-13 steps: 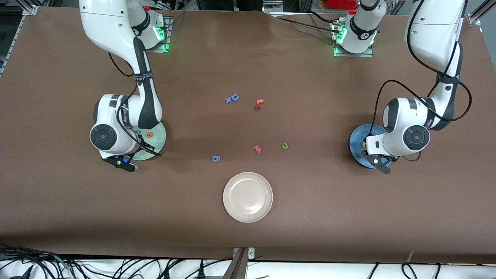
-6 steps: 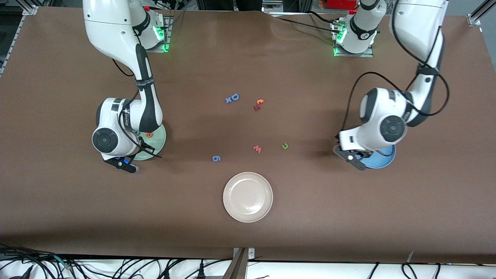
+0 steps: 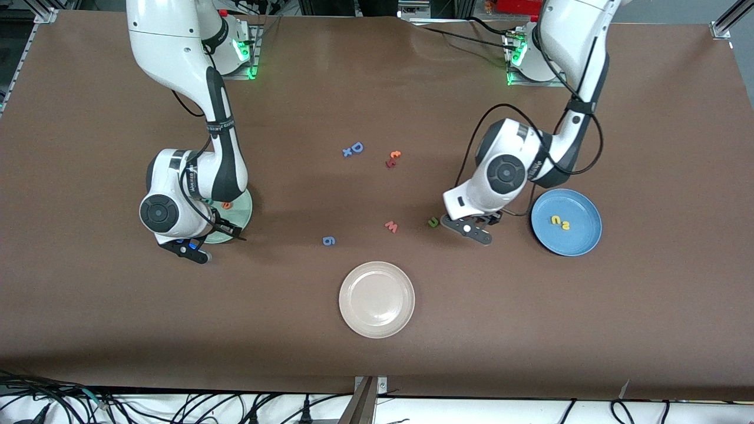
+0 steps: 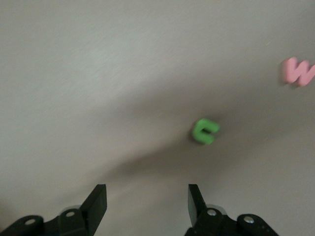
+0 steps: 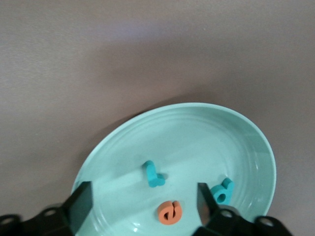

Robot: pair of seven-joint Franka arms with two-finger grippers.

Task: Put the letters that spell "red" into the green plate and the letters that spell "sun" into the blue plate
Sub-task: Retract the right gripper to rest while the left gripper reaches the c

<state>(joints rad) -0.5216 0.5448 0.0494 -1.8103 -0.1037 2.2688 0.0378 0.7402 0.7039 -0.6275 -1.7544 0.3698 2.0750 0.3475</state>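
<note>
The left tool [image 3: 478,227] is hanging low over the bare brown tabletop [image 3: 377,88], just beside the green "u" letter [image 3: 433,222] and between it and the blue plate [image 3: 566,222]; in the left wrist view its fingers [image 4: 98,201] are standing apart with nothing between them, and the green letter [image 4: 204,132] is lying on the cloth ahead of them, with the pinkish-red "w" [image 4: 298,72] farther off. The blue plate is sitting toward the left arm's end of the tabletop, carrying the yellow "u" shape [image 3: 555,220] and the yellow "s" [image 3: 565,225] side by side near its middle. The right tool [image 3: 187,244] is hovering over the rim of the green plate [image 3: 240,217] at the right arm's end, its fingers [image 5: 81,201] spread wide and gripping nothing. In the right wrist view the pale mint plate [image 5: 236,142] is holding all three letters: the teal "r" [image 5: 154,174], the orange "e" [image 5: 170,212] and the teal "d" [image 5: 222,191], each lying apart from the others. Loose on the tabletop between the two plates are lying the blue capital "D" [image 3: 356,147], a small orange and red pair of letters [image 3: 393,159] and the blue "6" [image 3: 328,240], while the beige-white plate [image 3: 377,299] is resting nearer the front camera
</note>
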